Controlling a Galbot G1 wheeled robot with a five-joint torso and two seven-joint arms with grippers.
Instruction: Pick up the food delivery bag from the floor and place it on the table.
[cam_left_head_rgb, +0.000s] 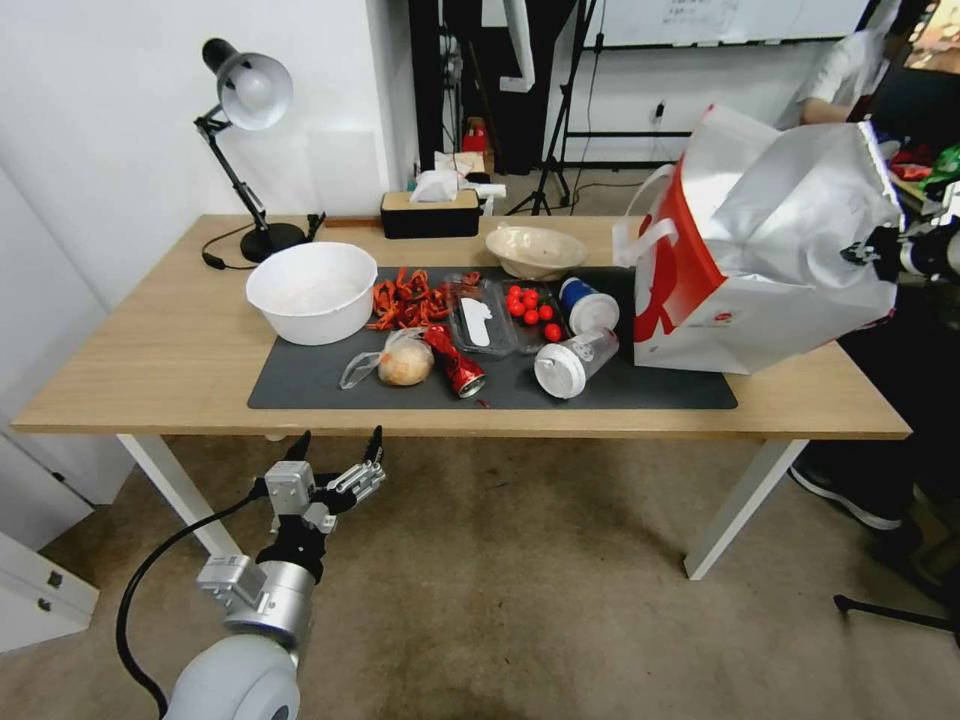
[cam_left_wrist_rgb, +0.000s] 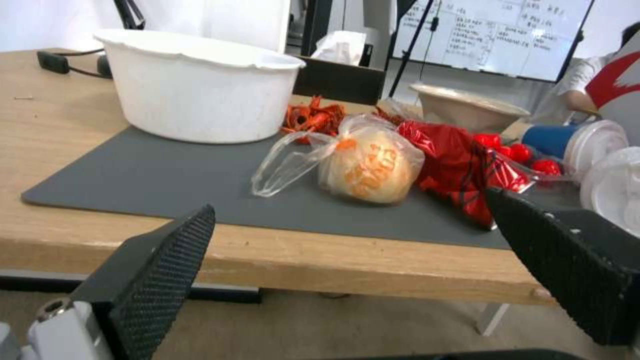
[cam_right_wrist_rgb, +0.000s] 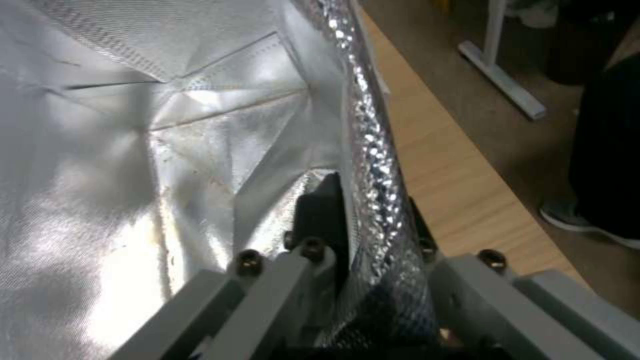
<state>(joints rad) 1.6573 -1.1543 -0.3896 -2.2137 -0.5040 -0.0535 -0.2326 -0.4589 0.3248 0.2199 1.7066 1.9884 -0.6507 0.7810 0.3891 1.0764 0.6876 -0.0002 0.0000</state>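
Note:
The food delivery bag (cam_left_head_rgb: 770, 260), white with a red side panel and silver foil lining, stands tilted over the right part of the table (cam_left_head_rgb: 150, 350). Its lower edge is at the dark grey mat (cam_left_head_rgb: 310, 385); I cannot tell whether it rests there. My right gripper (cam_left_head_rgb: 882, 252) is shut on the bag's open rim. In the right wrist view this gripper (cam_right_wrist_rgb: 370, 220) pinches the foil rim (cam_right_wrist_rgb: 373, 150), one finger inside and one outside. My left gripper (cam_left_head_rgb: 340, 445) hangs open over the floor (cam_left_head_rgb: 500, 600), just below the table's front edge, and holds nothing (cam_left_wrist_rgb: 350, 210).
On the mat lie a white bowl (cam_left_head_rgb: 312, 290), red shells (cam_left_head_rgb: 405, 298), a bagged bread roll (cam_left_head_rgb: 400, 362), a crushed red can (cam_left_head_rgb: 455, 365), tomatoes (cam_left_head_rgb: 530, 305) and two lidded cups (cam_left_head_rgb: 575, 362). A lamp (cam_left_head_rgb: 245, 95), tissue box (cam_left_head_rgb: 430, 212) and beige bowl (cam_left_head_rgb: 535, 250) stand behind. A person's legs (cam_left_head_rgb: 900, 440) are at the right.

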